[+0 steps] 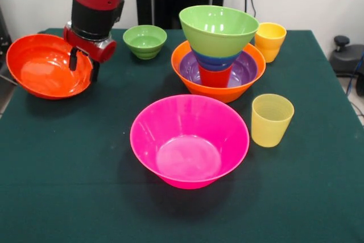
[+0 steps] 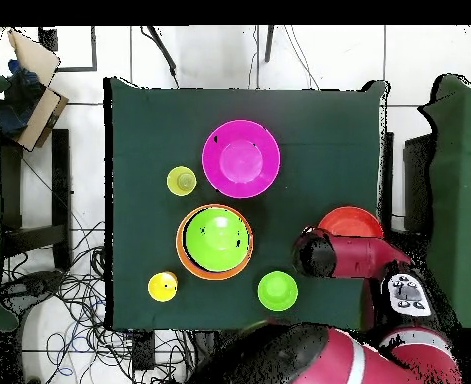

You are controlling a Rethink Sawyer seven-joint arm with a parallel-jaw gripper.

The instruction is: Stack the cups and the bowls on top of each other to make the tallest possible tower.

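My gripper [image 1: 83, 65] hangs at about nine o'clock on the table [image 1: 85, 186], its two black fingers [image 1: 73, 60] parted, one on either side of the near-right rim of the red-orange bowl [image 1: 45, 66]. They straddle that rim, but I cannot tell whether they actually press on it. The bowl sits tilted, its glossy inside turned toward the front camera, at the table's edge. From overhead my arm [image 2: 349, 258] covers most of it; only a red crescent [image 2: 351, 218] shows.

The tower [image 1: 219, 49] stands at roughly one o'clock from the table's middle. Its base is the large orange bowl [image 1: 227, 92], with the shallow purple bowl [image 1: 247, 69] nested inside. On that stands an upright red-orange cup [image 1: 215, 77], then the small blue bowl [image 1: 216, 61], then the medium green bowl [image 1: 219, 29] flaring wide on top.

The large pink bowl [image 1: 189, 140] sits upright at six o'clock, smooth and shiny. The small green bowl [image 1: 145, 41] rests at eleven o'clock. A deep yellow cup [image 1: 270, 41] stands just beside the tower at two o'clock; the paler, translucent yellow cup [image 1: 272, 120] stands at four o'clock. All are smooth, glossy plastic on dark green cloth.
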